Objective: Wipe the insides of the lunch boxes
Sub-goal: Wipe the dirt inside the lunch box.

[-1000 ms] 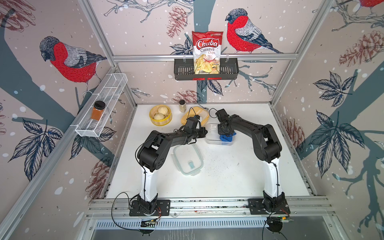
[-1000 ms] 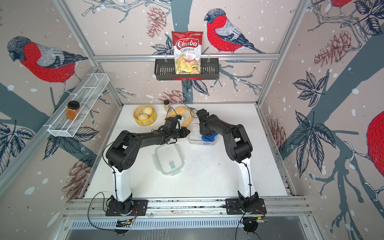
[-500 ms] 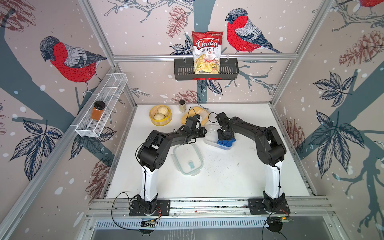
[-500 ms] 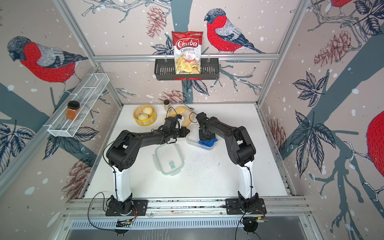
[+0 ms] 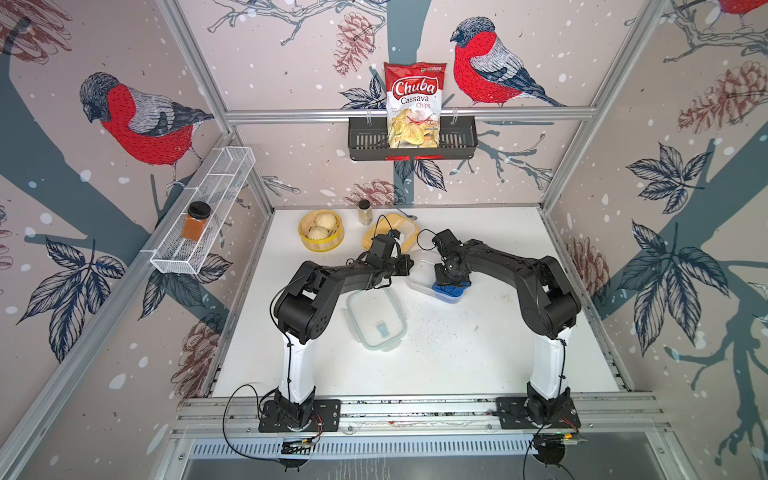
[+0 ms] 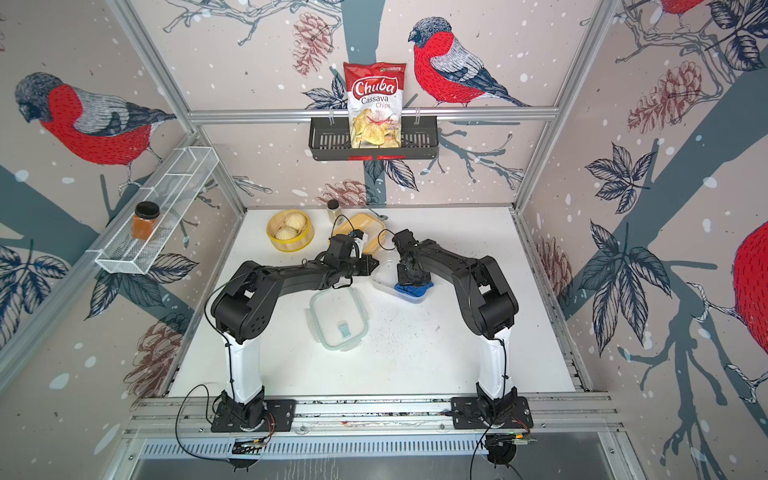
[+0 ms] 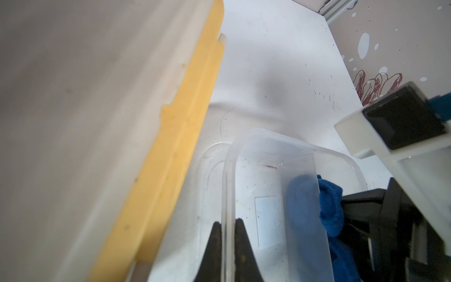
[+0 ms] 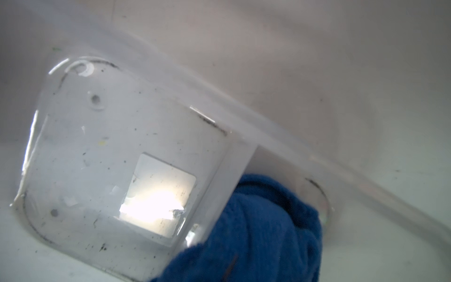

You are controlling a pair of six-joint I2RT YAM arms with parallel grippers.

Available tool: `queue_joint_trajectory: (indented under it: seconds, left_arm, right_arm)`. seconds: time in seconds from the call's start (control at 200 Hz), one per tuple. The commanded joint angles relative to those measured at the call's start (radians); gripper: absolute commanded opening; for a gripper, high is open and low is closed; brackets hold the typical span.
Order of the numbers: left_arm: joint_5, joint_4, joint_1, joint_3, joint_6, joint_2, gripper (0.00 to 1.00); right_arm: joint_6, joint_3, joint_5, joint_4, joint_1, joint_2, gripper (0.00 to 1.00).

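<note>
The clear lunch box sits mid-surface, just in front of the yellow lunch box and beside its green-rimmed lid. The left gripper is closed to a thin pinch astride one wall, and the right gripper is clamped on a bunched blue cloth inside the box's opposite end. The wipe should go best if the left pinch braces the box against sliding while the cloth is dragged flat across the speckled floor and into the rounded corners, pressing lightly so the thin wall does not slip free.
</note>
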Motion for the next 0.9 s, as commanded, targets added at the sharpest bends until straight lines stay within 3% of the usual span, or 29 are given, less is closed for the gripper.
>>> queue_joint_trajectory:
  seconds: [0.0, 0.32, 0.5, 0.896]
  left_arm:
    - [-0.008, -0.261, -0.004, -0.019, 0.001, 0.024, 0.00]
    - [-0.025, -0.274, -0.003, -0.009, -0.003, 0.018, 0.00]
    - [-0.017, -0.258, -0.003, -0.024, -0.027, 0.004, 0.00]
    - [-0.009, -0.223, -0.047, -0.009, -0.093, -0.007, 0.00]
  right_arm:
    - [0.010, -0.021, -0.197, -0.093, 0.000, -0.041, 0.00]
    - [-0.026, 0.024, -0.139, -0.158, -0.064, -0.146, 0.00]
    - [-0.009, 0.064, -0.161, -0.136, -0.135, -0.276, 0.00]
    - [0.030, 0.303, -0.217, -0.153, -0.098, -0.396, 0.00]
